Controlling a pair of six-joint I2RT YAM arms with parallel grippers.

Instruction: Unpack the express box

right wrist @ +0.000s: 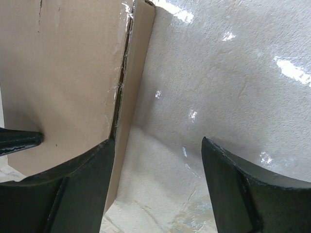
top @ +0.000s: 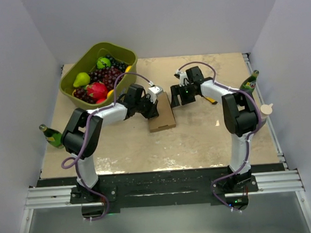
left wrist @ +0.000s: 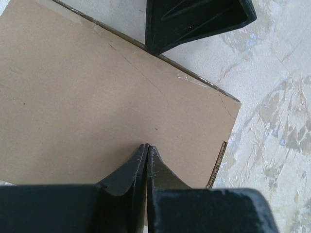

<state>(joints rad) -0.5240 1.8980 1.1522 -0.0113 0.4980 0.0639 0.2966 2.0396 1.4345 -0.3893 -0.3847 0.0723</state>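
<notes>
Two grippers are on the express box (top: pixel 164 120), which lies flat and closed about mid-table (top: pixel 200 140), between the two wrists, nearer than the fruit tub (top: pixel 66 85) and apart from it. Step in hand, as I read it: pin the box and get the first flap up. On the left side, the left gripper (left wrist: pixel 147 147) is clenched, tips pressed together with nothing visible between them. Its point appears to rest on the plain cardboard top, so it looks like a hold-down, not a grasp. Opposite it, the right gripper (right wrist: pixel 158 141) is spread wide and holds nothing. One finger (right wrist: pixel 73 189) sits over the box's right-hand edge and the other over bare table, so the side wall and its seam lie just inside the gap. Can't tell whether that finger touches the box. To do it well, push the left tips straight down and clear of the flap being lifted, otherwise they clamp the lid they should free. Bring the right inner finger down to the seam, hook under the lip, peel up slowly. What looks like clear tape (left wrist: pixel 192 80) runs along that edge, so expect resistance. If the box pivots or slides, add downforce on the left before pulling harder. The cardboard looks thin, so a hard pinch would likely crush the wall rather than open it.
</notes>
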